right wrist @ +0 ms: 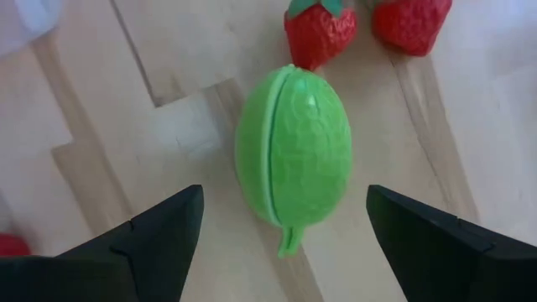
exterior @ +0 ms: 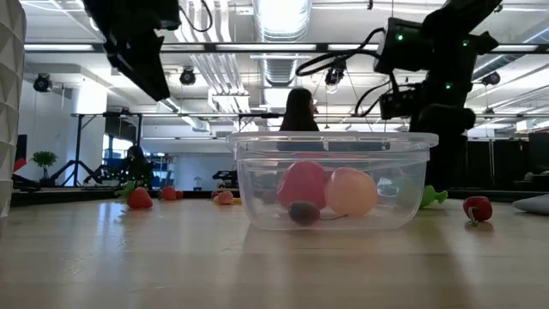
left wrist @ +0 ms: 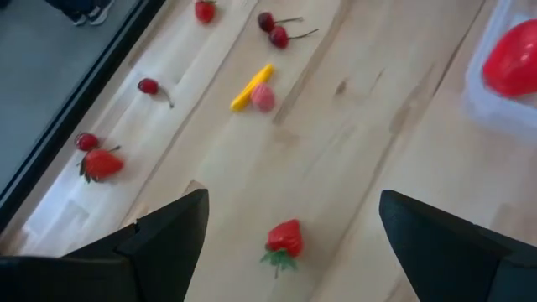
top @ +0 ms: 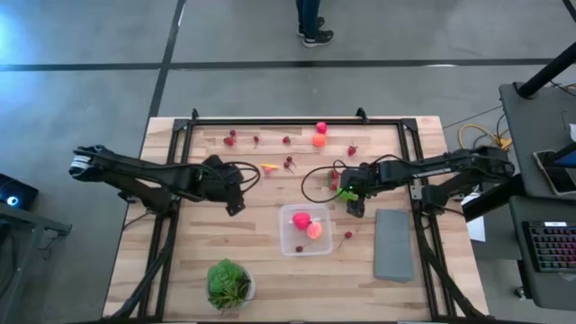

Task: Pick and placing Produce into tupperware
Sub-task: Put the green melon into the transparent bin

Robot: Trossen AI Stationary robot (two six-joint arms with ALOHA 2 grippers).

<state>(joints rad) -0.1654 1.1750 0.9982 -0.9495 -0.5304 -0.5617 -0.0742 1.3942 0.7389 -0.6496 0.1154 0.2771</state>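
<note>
The right claw hangs spread wide over a lime-green fruit on the worktop, just right of the clear container, two strawberries just beyond it. The container holds a red piece and a peach-coloured piece. The left claw hovers left of centre, released and empty, above a lone strawberry. More berries lie scattered along the far edge.
</note>
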